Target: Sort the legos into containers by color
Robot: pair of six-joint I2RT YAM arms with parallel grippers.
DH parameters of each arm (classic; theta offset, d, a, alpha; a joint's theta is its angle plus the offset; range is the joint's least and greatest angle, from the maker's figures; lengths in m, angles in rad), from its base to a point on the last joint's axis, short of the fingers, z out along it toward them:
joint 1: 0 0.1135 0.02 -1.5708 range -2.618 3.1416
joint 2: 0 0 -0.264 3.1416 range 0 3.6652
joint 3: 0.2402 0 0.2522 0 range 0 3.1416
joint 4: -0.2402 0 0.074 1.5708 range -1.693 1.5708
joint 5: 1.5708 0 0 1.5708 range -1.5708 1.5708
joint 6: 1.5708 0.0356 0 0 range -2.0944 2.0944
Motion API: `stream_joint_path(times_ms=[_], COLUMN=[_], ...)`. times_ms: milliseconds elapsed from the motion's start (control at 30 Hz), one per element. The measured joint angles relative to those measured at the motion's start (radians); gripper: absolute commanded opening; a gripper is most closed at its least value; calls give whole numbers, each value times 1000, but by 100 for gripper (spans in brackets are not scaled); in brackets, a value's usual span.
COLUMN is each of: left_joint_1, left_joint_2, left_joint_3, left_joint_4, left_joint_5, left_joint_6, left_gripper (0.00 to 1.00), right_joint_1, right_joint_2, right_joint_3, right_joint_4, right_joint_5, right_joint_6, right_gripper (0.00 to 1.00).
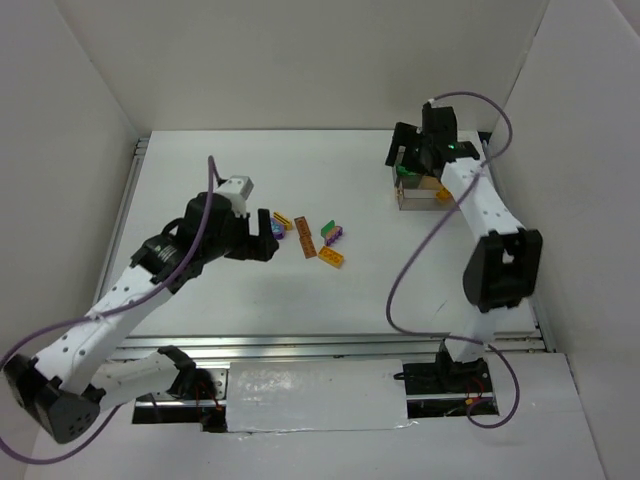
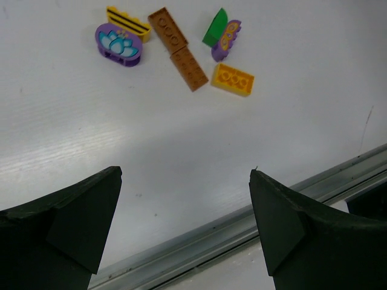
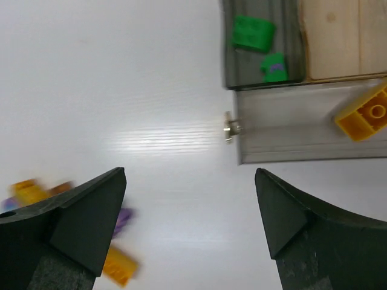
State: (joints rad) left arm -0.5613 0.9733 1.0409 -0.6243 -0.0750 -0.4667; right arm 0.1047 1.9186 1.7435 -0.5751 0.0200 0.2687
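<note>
Both hands gape wide above the counter (image 2: 181,139). Just ahead of the left hand (image 2: 184,172) lie loose legos (image 2: 233,78), the brown strip (image 2: 178,51) flat, its long axis slanting away leftward. Beyond the right hand (image 3: 190,172), the tray (image 3: 284,124) holds a tilted yellow brick (image 3: 366,112); farther in, two green bricks (image 3: 254,33) share a darker compartment.

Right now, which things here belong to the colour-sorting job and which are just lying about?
Job: yellow striped brick, purple oval flower piece, two brown plates, green curved piece, small purple piece, orange studded block; smoky clear plastic divided tray, holding green bricks and a yellow brick.
Just there: purple cable, aluminium table-edge rail, white taped sheet.
</note>
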Motion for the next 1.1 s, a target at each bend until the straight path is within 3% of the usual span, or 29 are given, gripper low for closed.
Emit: stream_joint_path(times_ms=[233,433,800,1100], left_joint_1=[-74,-106,-97,-90], left_joint_2=[371,705,1063,1250], left_joint_3=[210,375,582,698], left_joint_4=[89,181,233,249], left_joint_5=[21,24,43,61], left_joint_6=[0,130,333,392], left_gripper=[98,99,93,76], right_joint_1=[69,67,68,68], right_joint_2=[-676,-996,-1170,-1198], right_joint_3=[-383,-569,-729,-762], right_joint_4=[105,98,59,65], right_joint_5=[-116,-148,-337,-410], right_joint_6=[126,186,222,225], right_gripper=[95,97,97,98])
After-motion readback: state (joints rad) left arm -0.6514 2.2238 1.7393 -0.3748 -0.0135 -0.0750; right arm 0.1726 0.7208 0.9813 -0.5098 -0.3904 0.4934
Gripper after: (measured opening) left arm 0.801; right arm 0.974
